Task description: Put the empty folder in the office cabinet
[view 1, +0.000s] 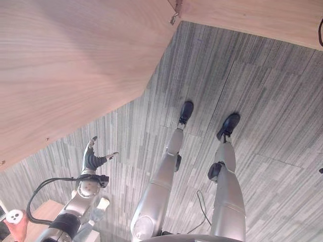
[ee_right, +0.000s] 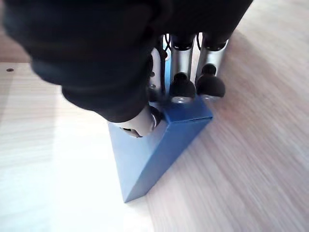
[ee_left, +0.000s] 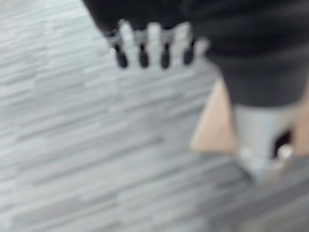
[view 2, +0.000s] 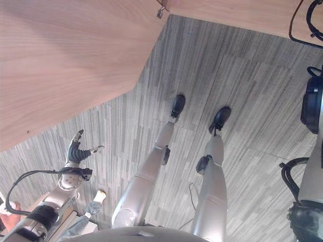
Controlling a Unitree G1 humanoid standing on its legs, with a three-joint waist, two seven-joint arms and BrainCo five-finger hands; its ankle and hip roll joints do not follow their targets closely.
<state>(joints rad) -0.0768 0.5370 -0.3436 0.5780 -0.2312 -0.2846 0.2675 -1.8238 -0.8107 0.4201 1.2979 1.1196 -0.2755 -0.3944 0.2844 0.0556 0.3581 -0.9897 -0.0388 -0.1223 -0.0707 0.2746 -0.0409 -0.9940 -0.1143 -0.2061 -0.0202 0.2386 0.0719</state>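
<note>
The blue folder (ee_right: 154, 142) stands upright on a light wooden cabinet surface (ee_right: 251, 150). My right hand (ee_right: 116, 58) grips its top edge, with the fingers (ee_right: 182, 88) curled over one side and the thumb (ee_right: 141, 121) pressed on the other. In the eye views the cabinet's light wood panel (view 1: 65, 65) fills the upper left. My left hand (view 1: 91, 160) hangs low at the lower left over the grey carpet, with its fingers (ee_left: 143, 57) straight and holding nothing.
Grey striped carpet (view 1: 262, 96) covers the floor. A low wooden surface (view 1: 43, 214) sits at the bottom left with a red and white object (view 1: 15, 220) beside it. A metal fitting (view 1: 174, 19) marks the cabinet panel's corner.
</note>
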